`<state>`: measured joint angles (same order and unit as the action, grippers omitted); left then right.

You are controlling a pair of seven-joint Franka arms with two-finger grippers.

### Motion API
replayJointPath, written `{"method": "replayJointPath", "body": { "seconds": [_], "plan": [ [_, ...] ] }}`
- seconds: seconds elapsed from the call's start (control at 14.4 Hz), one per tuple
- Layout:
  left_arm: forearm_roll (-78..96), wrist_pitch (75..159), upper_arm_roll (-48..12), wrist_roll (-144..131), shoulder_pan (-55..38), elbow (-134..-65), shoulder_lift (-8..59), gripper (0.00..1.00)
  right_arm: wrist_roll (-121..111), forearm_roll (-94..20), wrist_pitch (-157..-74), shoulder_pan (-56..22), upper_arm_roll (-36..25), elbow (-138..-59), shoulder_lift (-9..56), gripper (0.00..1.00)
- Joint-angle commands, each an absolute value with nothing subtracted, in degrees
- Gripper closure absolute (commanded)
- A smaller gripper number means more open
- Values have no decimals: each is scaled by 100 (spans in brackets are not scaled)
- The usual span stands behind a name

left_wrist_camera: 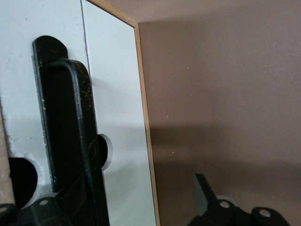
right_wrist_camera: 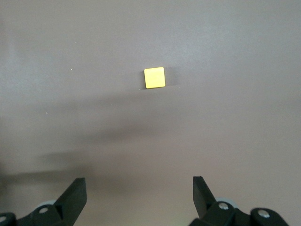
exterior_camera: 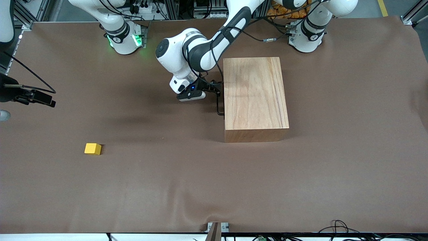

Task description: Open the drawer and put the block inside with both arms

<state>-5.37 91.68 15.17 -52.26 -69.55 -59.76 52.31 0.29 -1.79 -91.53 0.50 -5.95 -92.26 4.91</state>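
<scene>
Front view: left jaws (exterior_camera: 218, 90) open astride drawer handle (exterior_camera: 219, 107); right jaws (right_wrist_camera: 138, 197) wide open, empty, over bare cloth.

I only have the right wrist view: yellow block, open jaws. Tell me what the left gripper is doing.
Observer: The left gripper is at the black handle on the wooden box, jaws open.
Operator: Report the drawer.
Observer: The drawer is shut; nothing sticks out of the box.
Operator: Place the block against the box.
Observer: The block lies nearer the front camera than the box, toward the right arm's end; the right gripper hangs over cloth there.
</scene>
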Motion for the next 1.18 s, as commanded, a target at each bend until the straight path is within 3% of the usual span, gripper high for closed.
{"method": "replayJointPath", "body": {
  "seconds": [0.0, 1.11],
  "plan": [
    [-694, 9105, 1573, -5106, -6996, -5836, 5326, 0, -26, -149, -9220, 141, -519, -9308, 431, 0],
    [-686, 9562, 1521, -5062, -7005, -5801, 5353, 0, -26, -149, -9598, 132, -519, -9650, 439, 0]
  ]
}}
